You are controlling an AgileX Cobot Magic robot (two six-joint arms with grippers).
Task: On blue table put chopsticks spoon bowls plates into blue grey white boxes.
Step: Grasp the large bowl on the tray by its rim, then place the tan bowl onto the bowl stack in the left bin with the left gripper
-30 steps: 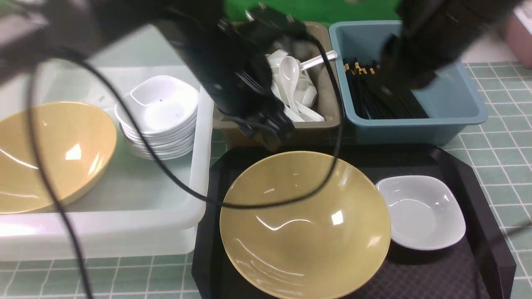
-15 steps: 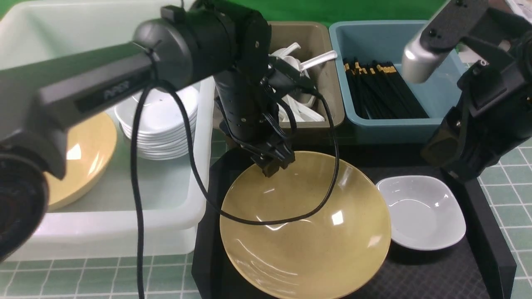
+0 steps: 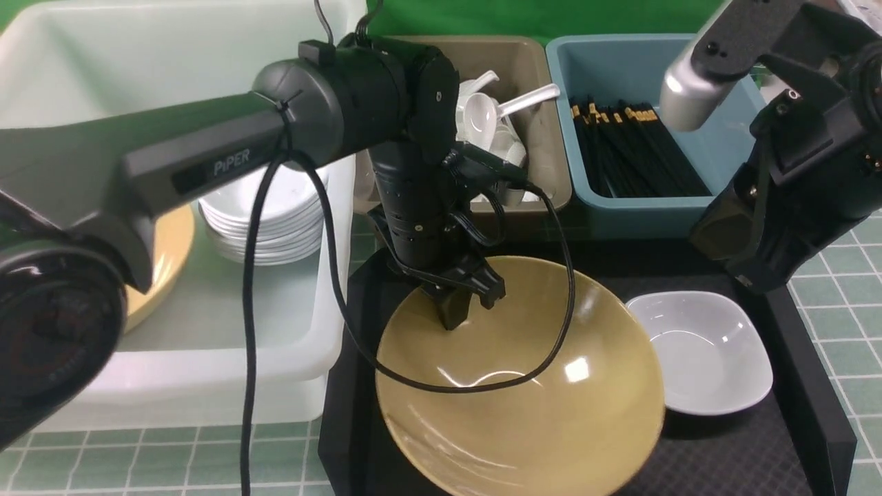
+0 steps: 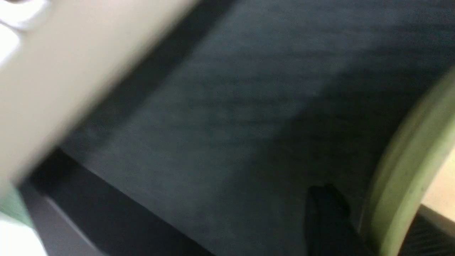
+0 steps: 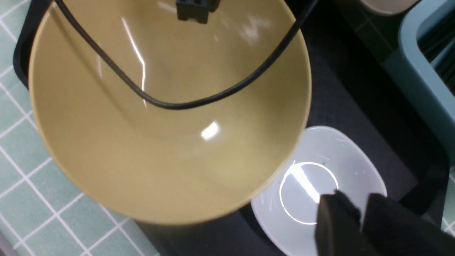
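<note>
The left jaws pinch the far rim of the tan bowl (image 3: 524, 406) at centre frame, one finger inside and one outside. The bowl is tilted over the black tray (image 3: 723, 448), its edge overlapping the small white plate (image 3: 696, 351) to its right. The right jaws hang over that plate, drawn nearly together and holding nothing. Upper left, the white box (image 3: 207, 372) holds a plate stack (image 3: 275, 227) and a second bowl (image 3: 162, 262). Top centre, the grey-brown box (image 3: 544, 172) holds spoons (image 3: 480, 117). Upper right, the blue box (image 3: 654, 213) holds chopsticks (image 3: 634, 151) — all on the tiled tabletop (image 3: 854, 331).
</note>
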